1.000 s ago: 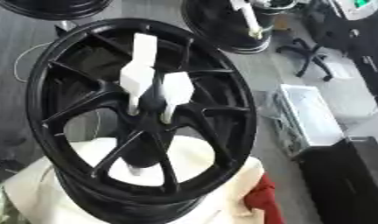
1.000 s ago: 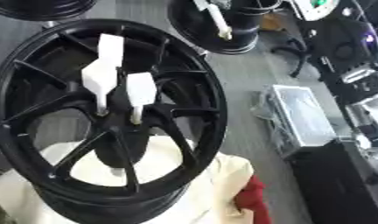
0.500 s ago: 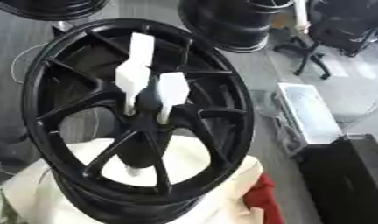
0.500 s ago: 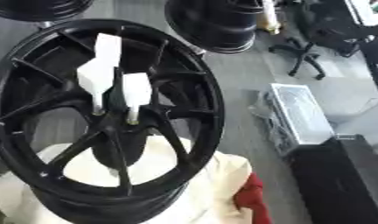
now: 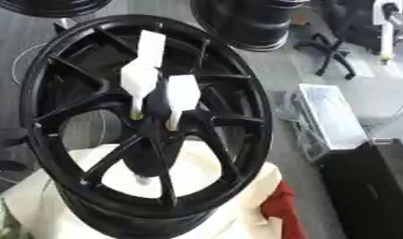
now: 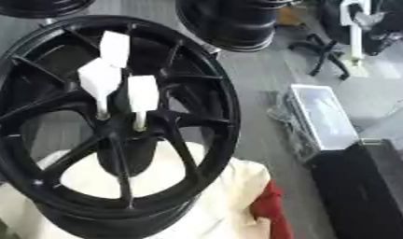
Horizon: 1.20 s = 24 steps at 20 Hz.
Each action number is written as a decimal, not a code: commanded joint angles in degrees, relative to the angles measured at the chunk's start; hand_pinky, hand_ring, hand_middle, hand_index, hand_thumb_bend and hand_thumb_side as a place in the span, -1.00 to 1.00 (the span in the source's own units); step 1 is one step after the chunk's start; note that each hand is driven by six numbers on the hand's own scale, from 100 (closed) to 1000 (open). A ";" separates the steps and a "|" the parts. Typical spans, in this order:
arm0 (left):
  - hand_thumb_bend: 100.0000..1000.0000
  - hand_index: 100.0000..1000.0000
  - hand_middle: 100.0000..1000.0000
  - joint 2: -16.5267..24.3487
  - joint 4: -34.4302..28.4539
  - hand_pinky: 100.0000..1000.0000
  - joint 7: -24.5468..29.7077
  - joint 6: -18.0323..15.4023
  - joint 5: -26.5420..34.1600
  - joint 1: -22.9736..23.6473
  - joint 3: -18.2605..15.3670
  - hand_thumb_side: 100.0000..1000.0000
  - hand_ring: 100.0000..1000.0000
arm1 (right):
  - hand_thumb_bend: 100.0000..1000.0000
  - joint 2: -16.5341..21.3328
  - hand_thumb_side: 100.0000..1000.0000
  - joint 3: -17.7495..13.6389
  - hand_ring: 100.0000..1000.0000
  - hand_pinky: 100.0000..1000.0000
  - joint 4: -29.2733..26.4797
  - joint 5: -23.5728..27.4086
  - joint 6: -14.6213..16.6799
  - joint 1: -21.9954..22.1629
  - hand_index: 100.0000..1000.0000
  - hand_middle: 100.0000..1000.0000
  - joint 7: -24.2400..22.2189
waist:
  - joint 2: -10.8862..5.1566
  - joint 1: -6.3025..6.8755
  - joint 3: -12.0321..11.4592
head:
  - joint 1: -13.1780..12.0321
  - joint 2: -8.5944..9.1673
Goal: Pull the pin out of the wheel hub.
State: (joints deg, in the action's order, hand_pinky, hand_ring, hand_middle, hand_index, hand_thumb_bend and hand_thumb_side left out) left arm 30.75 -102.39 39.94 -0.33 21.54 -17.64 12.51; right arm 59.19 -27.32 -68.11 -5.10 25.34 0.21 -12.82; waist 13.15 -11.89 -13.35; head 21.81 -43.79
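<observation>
The right hand shows in both views. 3 white pins (image 5: 182,95) stand in the black hub (image 5: 152,116), tilted on cream cloth (image 5: 237,196). Best pinch 1 pin's white head and pull along its axis.

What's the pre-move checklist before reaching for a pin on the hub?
1. Pins located: ok. Three white pins stand out of the wheel hub.
2. Pins still seated: not all, one already pulled.
3. Wheel supported: ok, it stands tilted on a cream cloth.
4. Approach path: ok, nothing shows between camera and pins.
5. Hands ready: not both, the right hand holds a white pin.
6. Pin retention in the hub: cannot tell, the sockets are hidden.
</observation>
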 commanded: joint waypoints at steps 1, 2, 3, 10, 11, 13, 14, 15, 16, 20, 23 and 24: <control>-0.98 0.48 0.85 0.93 -1.53 0.61 -0.30 -0.36 0.14 -0.59 -0.55 0.73 1.00 | -1.00 -0.60 -1.00 -3.37 0.40 0.57 0.48 -1.37 0.60 2.22 0.53 0.31 2.26 | -0.46 0.69 0.31 | -0.27 0.08; -0.98 0.48 0.85 0.87 -1.57 0.61 -0.35 -0.40 0.16 -0.61 -0.60 0.73 1.00 | -1.00 -1.82 -1.00 -4.12 0.61 0.69 0.28 -1.79 0.95 3.16 0.67 0.55 2.05 | -0.35 0.79 0.32 | -0.35 0.10; -0.99 0.48 0.85 0.83 -1.63 0.61 -0.40 -0.45 0.16 -0.63 -0.64 0.73 1.00 | -1.00 -2.93 -1.00 -4.94 0.70 0.75 -0.01 -2.36 1.17 3.98 0.74 0.64 1.53 | -0.25 0.89 0.31 | -0.47 0.12; -1.00 0.48 0.84 0.95 -2.01 0.61 -0.69 -1.03 0.44 -0.61 -0.90 0.71 1.00 | -1.00 -6.55 -0.90 -8.75 0.85 0.89 -2.27 -5.61 0.32 6.49 0.85 0.75 0.04 | 0.15 1.40 0.35 | -0.82 0.13; -1.00 0.48 0.84 0.93 -2.02 0.61 -0.67 -1.04 0.44 -0.63 -0.89 0.71 1.00 | -1.00 -6.65 -0.91 -8.87 0.85 0.89 -2.34 -5.76 0.17 6.53 0.86 0.76 0.12 | 0.17 1.43 0.36 | -0.82 0.11; -1.00 0.48 0.84 0.93 -2.02 0.61 -0.64 -1.05 0.42 -0.64 -0.86 0.72 1.00 | -1.00 -6.80 -0.96 -9.03 0.83 0.89 -2.51 -5.83 -0.05 6.47 0.85 0.76 0.37 | 0.21 1.46 0.43 | -0.82 0.03; -1.00 0.48 0.84 0.94 -2.01 0.61 -0.64 -1.05 0.38 -0.62 -0.85 0.72 1.00 | -1.00 -6.84 -0.96 -9.08 0.83 0.88 -2.59 -5.80 -0.14 6.40 0.85 0.75 0.50 | 0.22 1.46 0.46 | -0.83 0.01; -1.00 0.48 0.84 0.94 -2.00 0.61 -0.63 -1.06 0.34 -0.61 -0.84 0.72 1.00 | -1.00 -6.88 -0.98 -9.08 0.82 0.88 -2.67 -5.73 -0.17 6.33 0.85 0.75 0.59 | 0.22 1.45 0.48 | -0.83 -0.02; -1.00 0.48 0.84 0.93 -1.98 0.61 -0.62 -1.06 0.29 -0.59 -0.83 0.72 1.00 | -1.00 -6.91 -0.99 -9.06 0.81 0.88 -2.73 -5.59 -0.15 6.23 0.84 0.74 0.62 | 0.23 1.44 0.49 | -0.84 -0.04; -1.00 0.48 0.84 0.89 -2.05 0.61 -0.54 -1.10 0.33 -0.72 -0.73 0.71 1.00 | -1.00 -6.73 -1.00 -8.81 0.80 0.87 -3.25 -4.95 0.09 5.48 0.84 0.75 0.35 | 0.29 1.44 0.34 | -0.96 -0.14; -1.00 0.48 0.84 0.92 -2.04 0.61 -0.50 -1.09 0.20 -0.71 -0.72 0.73 1.00 | -1.00 -6.67 -1.00 -8.83 0.83 0.89 -3.58 -5.67 -0.68 5.05 0.84 0.79 -0.15 | 0.41 1.35 0.25 | -1.10 -0.24; -1.00 0.48 0.84 0.95 -2.02 0.61 -0.51 -1.10 0.08 -0.65 -0.74 0.74 1.00 | -1.00 -6.74 -1.00 -8.91 0.85 0.91 -3.59 -5.90 -1.10 5.03 0.84 0.82 0.07 | 0.44 1.29 0.26 | -1.13 -0.26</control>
State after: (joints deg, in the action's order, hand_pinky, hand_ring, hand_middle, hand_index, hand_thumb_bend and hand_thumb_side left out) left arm 30.78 -102.59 39.35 -1.08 21.51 -17.60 12.15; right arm 50.17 -35.28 -70.61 -10.66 24.63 5.50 -12.77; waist 14.20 -10.98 -13.20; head 20.75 -43.77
